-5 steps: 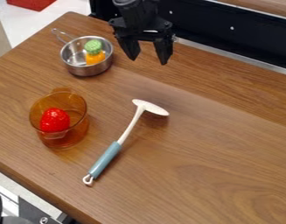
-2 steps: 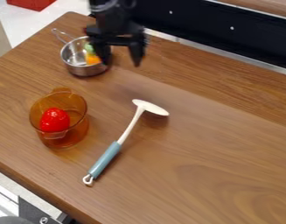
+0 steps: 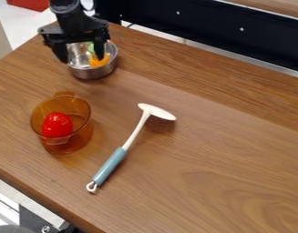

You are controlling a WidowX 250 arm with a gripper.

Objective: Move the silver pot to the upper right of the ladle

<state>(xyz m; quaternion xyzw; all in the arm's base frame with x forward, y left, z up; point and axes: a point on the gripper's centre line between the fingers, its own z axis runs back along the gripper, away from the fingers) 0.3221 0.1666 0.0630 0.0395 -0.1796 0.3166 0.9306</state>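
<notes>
Silver pot (image 3: pixel 94 73) sits at the spread fingers (image 3: pixel 58 51) — one over its opening, one by its rim.

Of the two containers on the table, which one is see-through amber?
The one left of the ladle, holding the red strawberry; the other is silver metal.

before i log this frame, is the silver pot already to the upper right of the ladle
No, the silver pot sits to the upper left of the ladle.
</notes>
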